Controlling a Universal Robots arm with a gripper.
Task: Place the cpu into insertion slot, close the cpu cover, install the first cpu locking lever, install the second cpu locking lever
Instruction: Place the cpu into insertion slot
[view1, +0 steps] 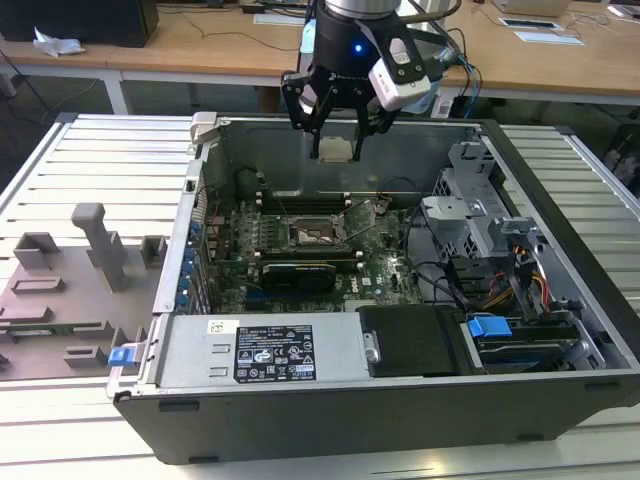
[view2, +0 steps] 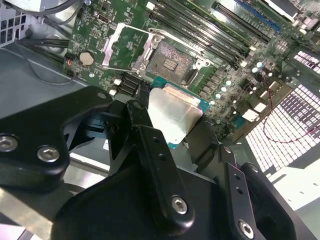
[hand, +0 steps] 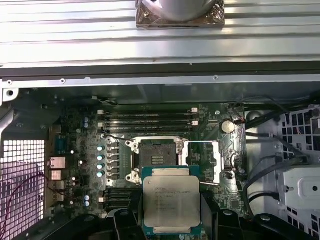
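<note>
My gripper hangs above the open computer case, shut on the cpu, a flat square chip with a silvery top. In both wrist views the cpu sits between the black fingers, still well above the board. The insertion slot lies bare on the green motherboard, dark inside its metal frame. The cpu cover is swung open and lies beside the slot. Thin wire levers stand free near the slot.
Long black memory slots run beside the socket. A power supply box fills the case's near side. A drive cage with cables stands at the exterior view's right. Grey fixtures stand on the slatted table at the exterior view's left.
</note>
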